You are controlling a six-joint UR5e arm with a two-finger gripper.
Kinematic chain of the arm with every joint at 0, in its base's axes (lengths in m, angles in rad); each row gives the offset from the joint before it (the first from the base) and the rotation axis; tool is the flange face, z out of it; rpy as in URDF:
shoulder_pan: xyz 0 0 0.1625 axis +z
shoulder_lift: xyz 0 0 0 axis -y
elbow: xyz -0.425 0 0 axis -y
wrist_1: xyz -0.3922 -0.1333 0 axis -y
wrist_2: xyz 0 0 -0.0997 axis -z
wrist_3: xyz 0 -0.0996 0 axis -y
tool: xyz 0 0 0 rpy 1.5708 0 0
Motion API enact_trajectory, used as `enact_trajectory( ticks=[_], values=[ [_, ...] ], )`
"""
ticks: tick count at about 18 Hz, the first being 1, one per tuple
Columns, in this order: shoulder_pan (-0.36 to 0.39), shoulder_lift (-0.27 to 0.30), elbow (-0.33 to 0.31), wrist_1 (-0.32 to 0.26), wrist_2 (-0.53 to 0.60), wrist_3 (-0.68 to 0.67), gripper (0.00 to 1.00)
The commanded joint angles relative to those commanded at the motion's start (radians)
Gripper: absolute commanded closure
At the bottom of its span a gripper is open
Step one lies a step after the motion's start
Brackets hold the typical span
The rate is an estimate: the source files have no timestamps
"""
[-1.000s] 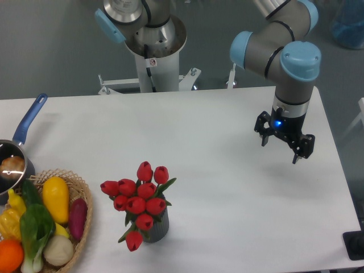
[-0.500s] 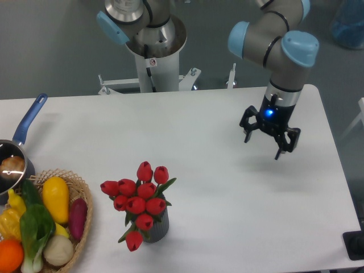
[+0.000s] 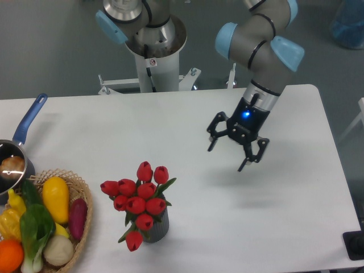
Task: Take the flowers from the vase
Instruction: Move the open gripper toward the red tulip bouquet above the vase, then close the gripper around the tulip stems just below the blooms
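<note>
At the far left edge a saucepan (image 3: pixel 11 165) with a blue handle sits on the white table (image 3: pixel 187 119), partly cut off by the frame. Just below it, a wicker basket (image 3: pixel 77 185) holds a yellow squash, a purple aubergine, green leaves, an orange and other vegetables. Right of the basket, near the front edge, the flowers (image 3: pixel 139 196) stand in the vase (image 3: pixel 157 229): red tulip buds spreading wider than the dark ribbed vase, with one bud drooping down its left side. Further right and well apart from the flowers, the gripper (image 3: pixel 228 151) hangs above the bare table, tilted toward the left, its jaws spread wide with nothing between them. A blue light glows on its wrist. Behind the table stands the arm's base (image 3: pixel 152 45).
</note>
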Motion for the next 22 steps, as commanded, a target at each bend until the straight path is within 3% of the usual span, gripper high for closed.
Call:
enact_trajectory(
  ticks=[9, 15, 22],
  values=[
    [-0.173, -0.003, 0.087, 0.006, -0.018, -0.192, 0.00],
    [-0.203, -0.014, 0.098, 0.012, -0.109, -0.190, 0.00],
    [-0.218, -0.080, 0.170, 0.031, -0.155, -0.192, 0.00]
  ],
)
